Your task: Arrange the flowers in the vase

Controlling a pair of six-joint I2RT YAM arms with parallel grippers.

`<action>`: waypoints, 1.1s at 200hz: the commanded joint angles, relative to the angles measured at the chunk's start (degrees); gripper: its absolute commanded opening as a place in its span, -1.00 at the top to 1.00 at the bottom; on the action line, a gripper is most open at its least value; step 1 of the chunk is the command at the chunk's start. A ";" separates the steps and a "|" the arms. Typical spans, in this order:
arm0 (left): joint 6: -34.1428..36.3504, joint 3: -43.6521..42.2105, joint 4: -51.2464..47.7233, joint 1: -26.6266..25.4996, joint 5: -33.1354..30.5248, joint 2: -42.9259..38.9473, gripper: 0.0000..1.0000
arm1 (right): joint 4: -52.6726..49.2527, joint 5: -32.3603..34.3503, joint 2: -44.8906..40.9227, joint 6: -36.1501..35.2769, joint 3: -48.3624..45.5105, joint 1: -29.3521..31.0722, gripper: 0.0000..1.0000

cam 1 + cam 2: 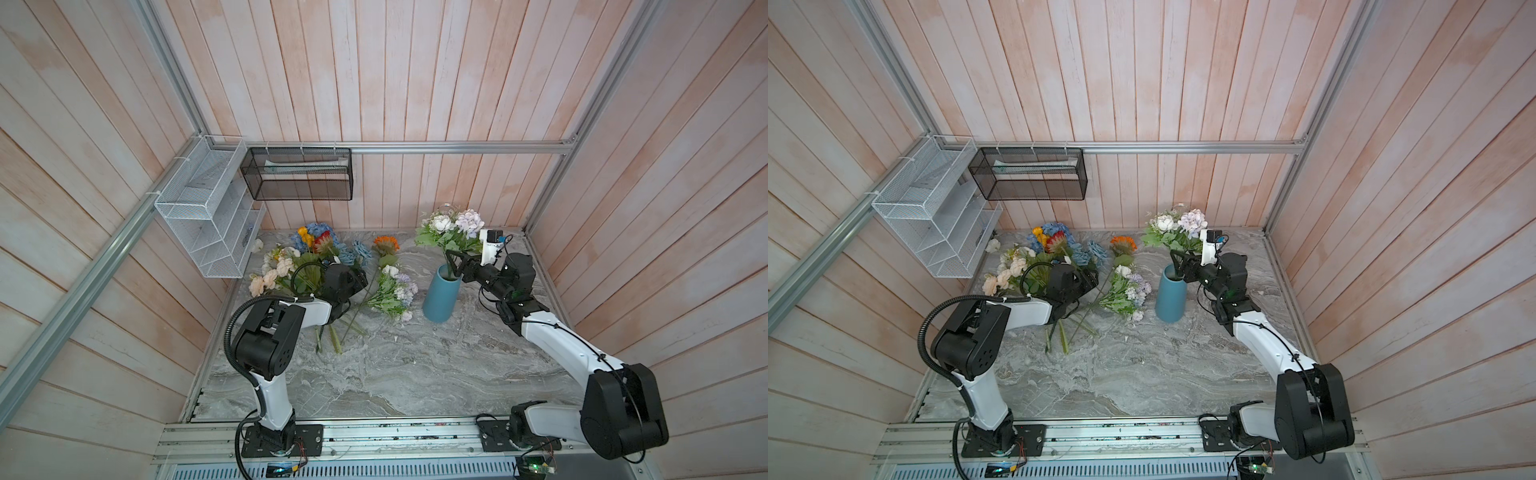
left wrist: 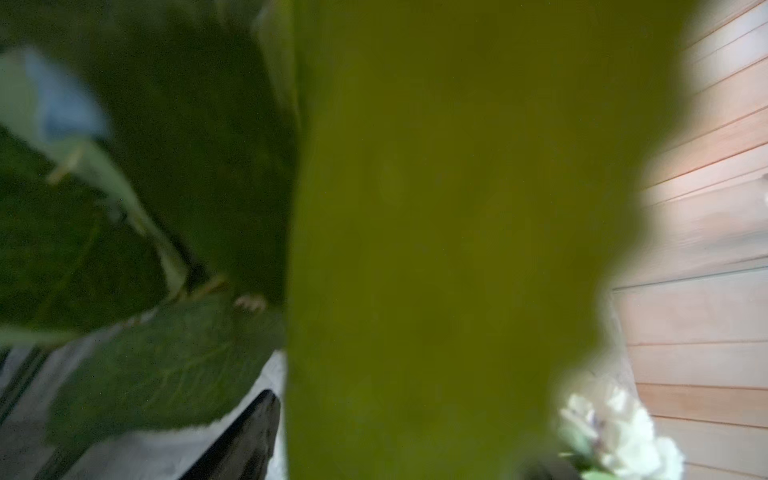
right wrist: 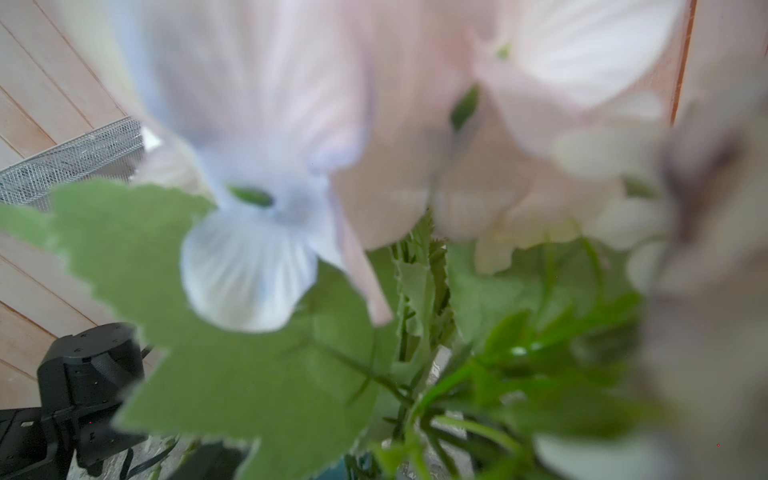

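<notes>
vase [image 1: 440,300] on table [image 1: 395,374] | loose flowers [image 1: 311,254] left of vase | bunch [image 1: 452,226] in vase

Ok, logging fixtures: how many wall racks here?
2: a white wire rack on the left wall, a black mesh rack beside it on the back rail; the white may be two pieces.

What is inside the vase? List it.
Green stems stand in the vase, carrying white and lilac blooms above its mouth. Its wall hides the stems' lower ends and the bottom.
</notes>
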 commanded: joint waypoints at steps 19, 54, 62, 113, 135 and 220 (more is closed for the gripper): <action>-1.11 3.47 4.52 1.79 -1.22 4.98 -0.25 | 1.51 -1.08 -0.60 0.58 -0.43 -0.07 -0.40; -0.85 2.66 6.03 1.82 -0.22 4.10 0.42 | 1.62 -0.67 -0.84 0.65 -0.50 -0.07 -0.40; -0.85 2.03 6.23 1.81 0.08 3.39 0.57 | 1.74 -0.61 -0.78 0.67 -0.49 -0.07 -0.40; -0.33 -4.86 7.43 1.47 -0.06 -3.68 1.00 | 1.20 -0.52 -0.34 0.20 0.03 -0.07 -0.40; 0.28 -7.49 7.55 1.52 -0.36 -6.92 1.00 | 0.83 -0.28 -0.60 -0.01 0.03 -0.07 -0.40; 18.64 -10.40 -0.67 2.13 -0.99 -23.93 1.00 | 0.63 -0.02 -0.96 -0.26 -0.19 -0.07 -0.40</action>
